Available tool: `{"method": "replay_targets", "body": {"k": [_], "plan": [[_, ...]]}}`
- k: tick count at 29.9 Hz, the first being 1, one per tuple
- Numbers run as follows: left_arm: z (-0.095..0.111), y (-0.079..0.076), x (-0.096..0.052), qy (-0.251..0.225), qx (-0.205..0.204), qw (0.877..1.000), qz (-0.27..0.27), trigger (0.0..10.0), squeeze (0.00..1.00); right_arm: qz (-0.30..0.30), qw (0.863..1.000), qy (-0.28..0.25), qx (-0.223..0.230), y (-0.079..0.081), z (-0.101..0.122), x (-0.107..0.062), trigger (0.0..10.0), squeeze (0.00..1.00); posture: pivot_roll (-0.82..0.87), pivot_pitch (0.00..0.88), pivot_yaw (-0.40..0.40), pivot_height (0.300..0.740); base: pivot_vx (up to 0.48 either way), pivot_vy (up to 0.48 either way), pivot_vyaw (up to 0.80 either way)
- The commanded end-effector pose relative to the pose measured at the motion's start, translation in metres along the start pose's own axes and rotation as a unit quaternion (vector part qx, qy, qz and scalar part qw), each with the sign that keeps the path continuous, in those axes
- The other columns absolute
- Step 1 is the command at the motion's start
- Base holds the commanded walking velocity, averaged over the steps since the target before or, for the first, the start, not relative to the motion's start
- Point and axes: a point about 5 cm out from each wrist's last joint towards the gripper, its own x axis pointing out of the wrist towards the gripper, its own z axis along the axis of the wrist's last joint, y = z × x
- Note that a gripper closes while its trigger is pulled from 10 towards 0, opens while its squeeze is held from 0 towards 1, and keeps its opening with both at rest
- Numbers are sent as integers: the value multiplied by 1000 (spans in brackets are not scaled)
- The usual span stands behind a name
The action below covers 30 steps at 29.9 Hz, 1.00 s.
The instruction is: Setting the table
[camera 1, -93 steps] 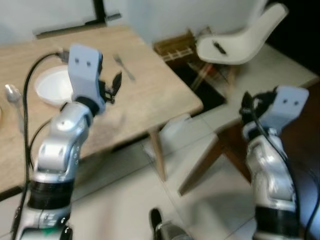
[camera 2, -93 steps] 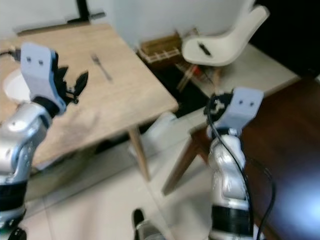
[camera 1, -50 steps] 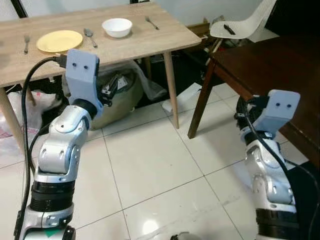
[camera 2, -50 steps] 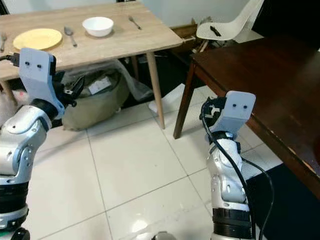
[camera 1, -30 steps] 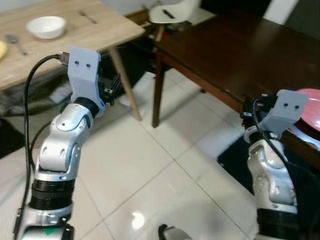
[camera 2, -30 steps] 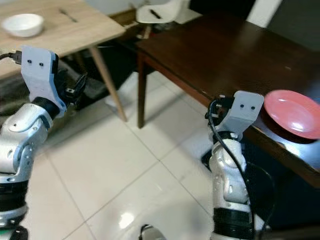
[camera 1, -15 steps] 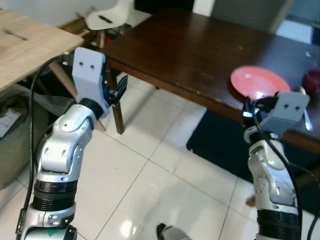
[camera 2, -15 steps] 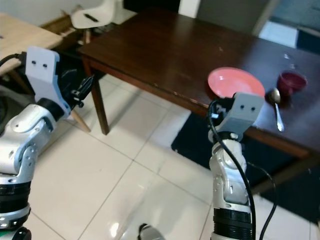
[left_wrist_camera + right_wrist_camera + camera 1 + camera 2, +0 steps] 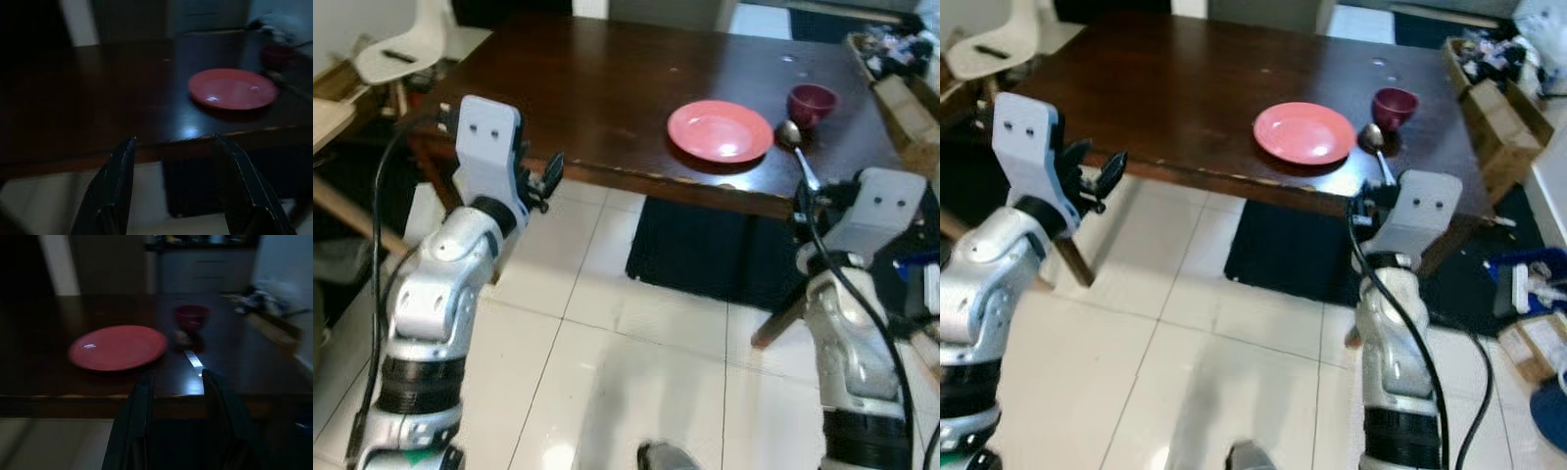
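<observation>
A dark wooden table (image 9: 578, 88) stands before me. Toward its right end lie a red plate (image 9: 720, 130), a dark red bowl (image 9: 812, 101) beyond it, and a metal spoon (image 9: 798, 152) to the right of the plate. My left gripper (image 9: 172, 142) is raised in front of the table's near edge, left of the plate; it is open and holds nothing. My right gripper (image 9: 177, 377) hovers just short of the near edge by the spoon (image 9: 188, 350), fingers apart and holding nothing. The plate (image 9: 117, 346) and bowl (image 9: 191, 316) lie ahead of it.
A white chair (image 9: 396, 54) and the corner of a light wooden table (image 9: 328, 113) are at the far left. A dark rug (image 9: 695, 255) lies under the dark table. Cardboard boxes (image 9: 1494, 108) and blue clutter (image 9: 1528, 284) crowd the floor on the right. White tiles lie in front.
The view has swung right, bringing the dark table, plate, bowl and spoon to the middle and nearer. Both arms keep the same raised pose.
</observation>
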Motion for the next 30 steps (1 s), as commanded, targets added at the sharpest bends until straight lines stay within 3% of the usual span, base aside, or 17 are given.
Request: {"method": "replay_targets", "body": {"k": [1, 18, 21, 23, 26, 27, 30], "plan": [[0, 0, -2, 1, -2, 1000, -3, 10000, 0, -4, 1000, -5, -4, -2, 2, -1, 10000, 0, -86, 53, 65, 740, 0, 0, -788], [-4, -5, -2, 4, -11, 1000, -17, 10000, 0, 1, 1000, -6, 0, -4, 4, -2, 10000, 0, -92, 51, 62, 740, 0, 0, -788], [-14, -2, -4, 28, 8, 1000, -9, 10000, 0, 58, 997, 20, 38, 9, -4, -3, 10000, 0, -95, 45, 69, 740, 0, 0, -756], [-22, 1, -7, 47, 20, 999, 0, 10000, 0, 71, 997, 21, 29, 12, -6, -5, 10000, 0, -94, 45, 70, 740, 0, 0, 0], [-62, 17, -33, 116, 24, 992, 36, 10000, 0, 109, 993, 28, 28, 19, -13, -12, 10000, 0, -90, 47, 62, 740, 0, 0, 0], [-62, 17, -33, 116, 24, 992, 36, 10000, 0, 109, 993, 28, 28, 19, -13, -12, 10000, 0, -90, 47, 62, 740, 0, 0, 0], [-92, 31, -66, 158, 17, 983, 95, 10000, 0, 187, 980, 48, 40, 36, -26, -25, 10000, 0, -82, 45, 49, 740, 0, 0, 0]]}}
